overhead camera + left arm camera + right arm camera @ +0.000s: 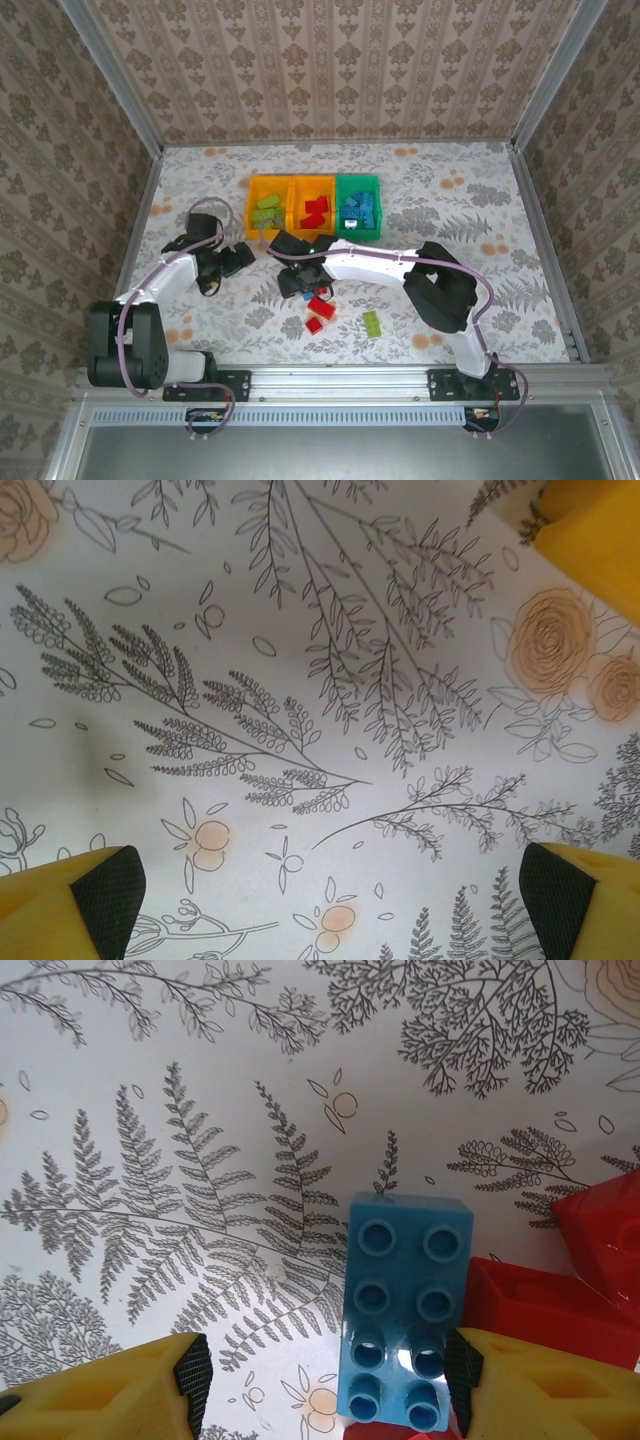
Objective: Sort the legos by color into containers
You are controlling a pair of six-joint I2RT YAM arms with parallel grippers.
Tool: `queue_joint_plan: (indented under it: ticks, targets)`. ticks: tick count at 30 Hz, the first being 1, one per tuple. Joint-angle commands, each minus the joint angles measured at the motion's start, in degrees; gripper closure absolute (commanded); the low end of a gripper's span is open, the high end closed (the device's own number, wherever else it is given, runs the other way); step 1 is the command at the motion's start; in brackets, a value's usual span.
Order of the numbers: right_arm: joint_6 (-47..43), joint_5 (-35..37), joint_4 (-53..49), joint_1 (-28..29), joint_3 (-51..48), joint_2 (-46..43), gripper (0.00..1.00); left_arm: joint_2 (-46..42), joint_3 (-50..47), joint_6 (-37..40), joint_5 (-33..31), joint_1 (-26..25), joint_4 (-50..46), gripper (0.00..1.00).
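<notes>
The right gripper, jaws partly spread, straddles a light blue studded plastic brick, while the left gripper gapes wide above floral tabletop.

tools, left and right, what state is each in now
left tool: open, empty
right tool: open, straddling a blue brick, not clamped on it yet

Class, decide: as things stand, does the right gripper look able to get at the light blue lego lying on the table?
Probably yes. The light blue lego lies studs up between the open fingers of the right gripper, with nothing above it. A red lego sits close along one side, which may crowd that finger.
</notes>
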Motion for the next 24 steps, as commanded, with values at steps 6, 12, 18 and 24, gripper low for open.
queue_joint_plan:
  ticks: [6, 12, 18, 24]
  targets:
    - [1.8, 3.6, -5.2, -0.6, -2.1, 0.7, 0.34, -0.6, -1.0, 1.2, 1.1, 0.4, 0.5, 0.0]
    - [1.3, 4.9, -7.0, -1.1, -0.8, 1.4, 0.34, -0.3, -0.9, 1.1, 1.3, 0.4, 0.7, 0.0]
    - [-0.2, 5.4, -10.9, 0.4, 7.1, 5.7, 0.33, 0.3, -1.0, 1.0, 1.7, 0.4, 1.1, 0.0]
    - [0.4, 5.4, -11.9, 0.6, 7.9, 6.8, 0.33, 0.4, -1.5, 0.7, 2.1, 0.4, 1.7, 0.0]
